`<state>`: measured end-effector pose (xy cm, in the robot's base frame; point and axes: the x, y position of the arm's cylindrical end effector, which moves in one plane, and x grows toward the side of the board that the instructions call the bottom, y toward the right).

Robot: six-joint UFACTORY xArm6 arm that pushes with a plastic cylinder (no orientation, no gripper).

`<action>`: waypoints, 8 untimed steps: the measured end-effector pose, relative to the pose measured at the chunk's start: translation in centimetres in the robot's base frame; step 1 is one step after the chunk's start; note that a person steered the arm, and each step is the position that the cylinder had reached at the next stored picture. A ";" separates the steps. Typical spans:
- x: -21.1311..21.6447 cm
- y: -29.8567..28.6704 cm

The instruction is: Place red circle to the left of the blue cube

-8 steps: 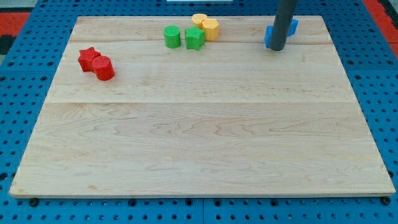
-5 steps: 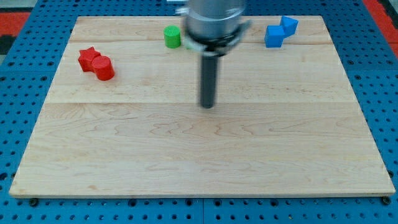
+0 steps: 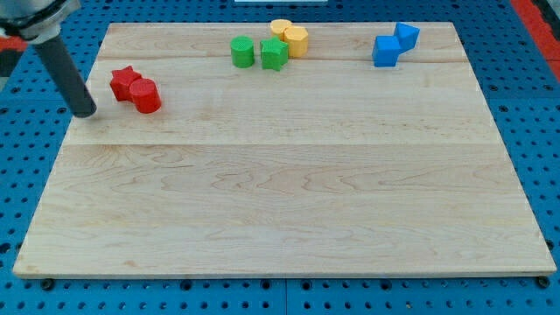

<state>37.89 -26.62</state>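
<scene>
Far left of the view: the rod's tip (image 3: 85, 113) sits on the surface (image 3: 280, 201) near its left edge, just beside the red pair, on their left, apart from both. No jaws on this arm, only a bare rod, so nothing to open or close.

Next over: red star (image 3: 125, 81) and red circle (image 3: 146, 95), touching, the circle at the star's lower right.

Risk: the star lies near the line from tip to circle, so a push rightward from here likely catches the star too, dragging both or spinning the circle off course.

Top middle: green circle (image 3: 242, 51), green star-like block (image 3: 274, 54) and two yellow blocks (image 3: 290, 37) cluster together. A long diagonal push toward the goal could plough the circle into them if it runs too high.

Top right: blue cube (image 3: 385, 51) touching a second blue block (image 3: 406, 35). The circle is well apart from it. Overshoot would knock the cube and shift the target.
</scene>
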 end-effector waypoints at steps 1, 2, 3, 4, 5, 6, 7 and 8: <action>-2.2 6.2; -4.4 12.4; -5.5 17.9; -4.9 15.7; -3.6 15.8; -2.8 16.7; -2.3 18.2; -2.3 22.3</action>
<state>35.58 -4.35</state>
